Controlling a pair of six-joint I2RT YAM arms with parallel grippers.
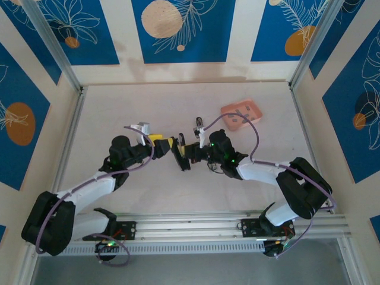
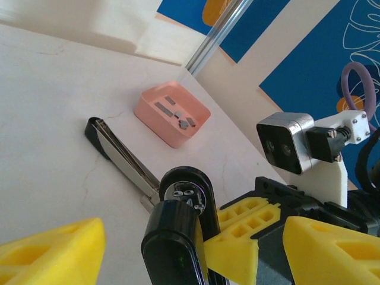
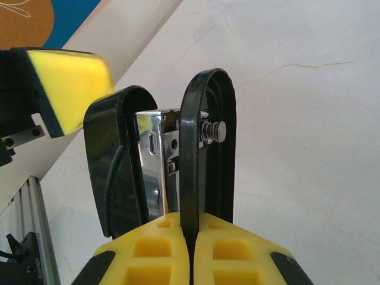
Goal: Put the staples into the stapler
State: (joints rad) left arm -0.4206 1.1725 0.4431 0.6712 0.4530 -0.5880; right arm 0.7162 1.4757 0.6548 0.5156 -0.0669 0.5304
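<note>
Right gripper [image 3: 190, 240] pressed onto one black arm of stapler [image 3: 113, 166], holding it near centre of table [image 1: 119, 107]. Stapler hinged open, silver rail [image 3: 148, 160] bare between its arms. Left gripper [image 1: 162, 141] spread wide, empty, just beside stapler. Staples [image 2: 178, 113] lie in pink tray [image 2: 159, 127], well apart from stapler, toward far right. Step judged: stapler opened and presented, no strip picked yet. Next move likely calls for left gripper to close on stapler and take it over from right, then fine pinch on one strip in tray, then careful lining-up with rail.
</note>
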